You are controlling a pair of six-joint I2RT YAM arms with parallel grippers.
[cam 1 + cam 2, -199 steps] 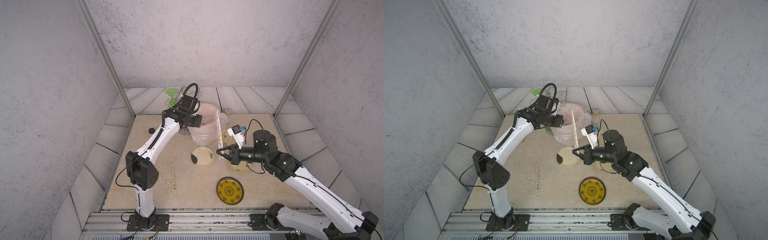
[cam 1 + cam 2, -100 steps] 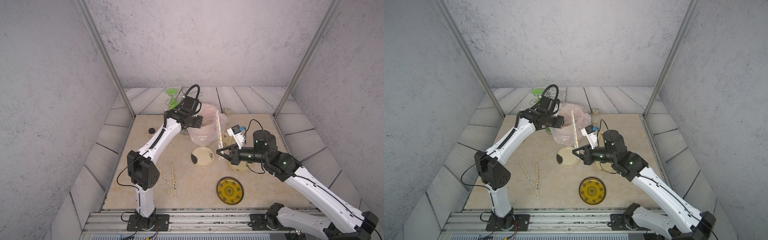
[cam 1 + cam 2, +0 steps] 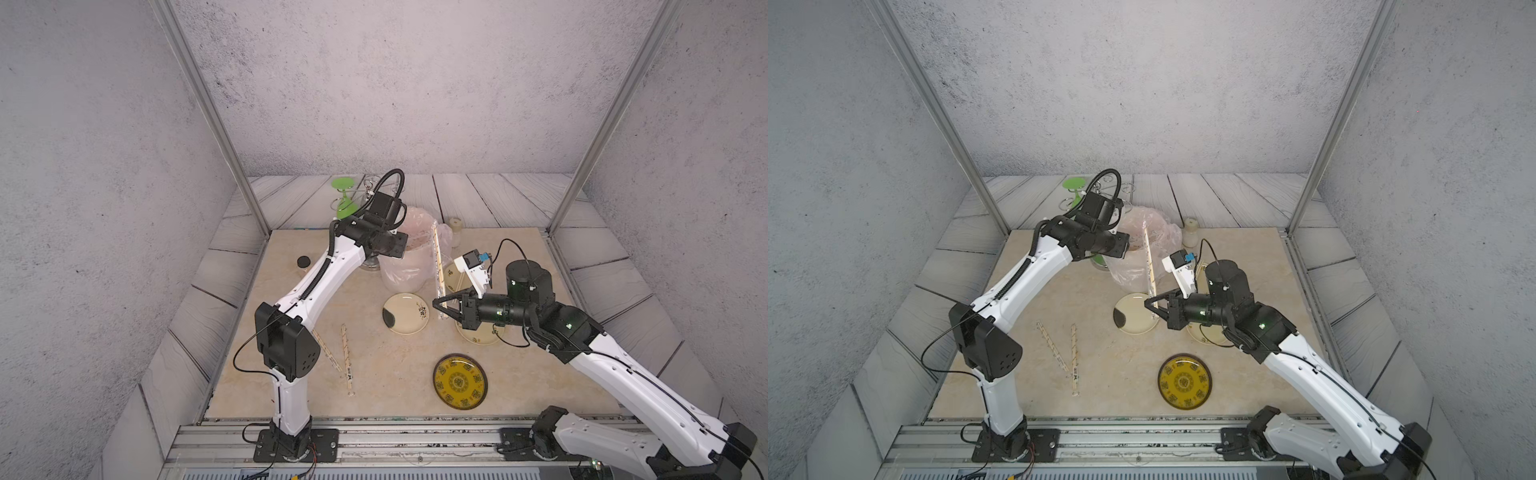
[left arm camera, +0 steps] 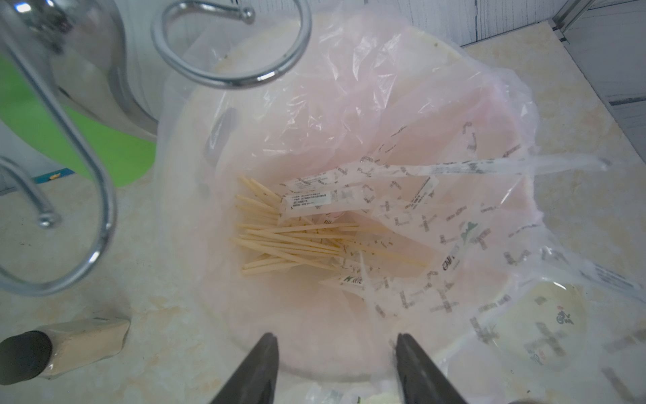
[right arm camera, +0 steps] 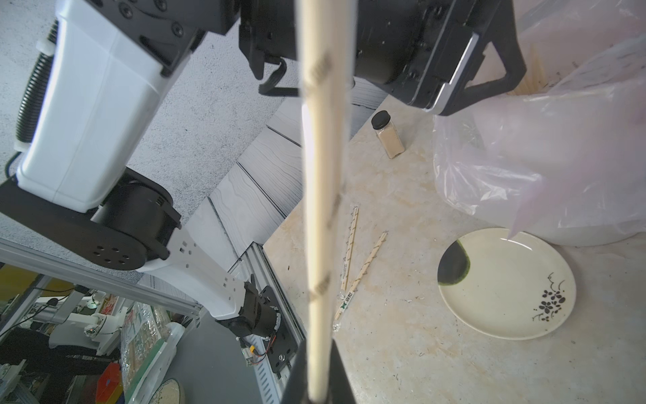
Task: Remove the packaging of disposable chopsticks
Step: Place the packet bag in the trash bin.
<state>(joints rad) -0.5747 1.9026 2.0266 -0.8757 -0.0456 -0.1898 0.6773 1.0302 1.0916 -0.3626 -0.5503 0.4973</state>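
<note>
A: First entry, the packaging [image 4: 349, 199]?
B: Translucent whitish, with small dark printed marks repeated along each sleeve. Some carry a green mark.
A: The disposable chopsticks [image 4: 286, 241]?
B: Plain pale tan, unmarked.
A: The bag [image 4: 384, 87]?
B: Pale pink, see-through.
A: Crockery?
B: The small plate [image 3: 405, 313] is cream, with a black, green-edged blotch and a black flower sprig. The round plate [image 3: 460, 381] is yellow, with a dark rim and a dark ornamental pattern.
A: Remainder?
B: The surface [image 3: 390, 374] is beige and marbled. The jar [image 5: 388, 136] has a black cap and tan contents. The stemmed cup [image 3: 343, 183] is bright green.
</note>
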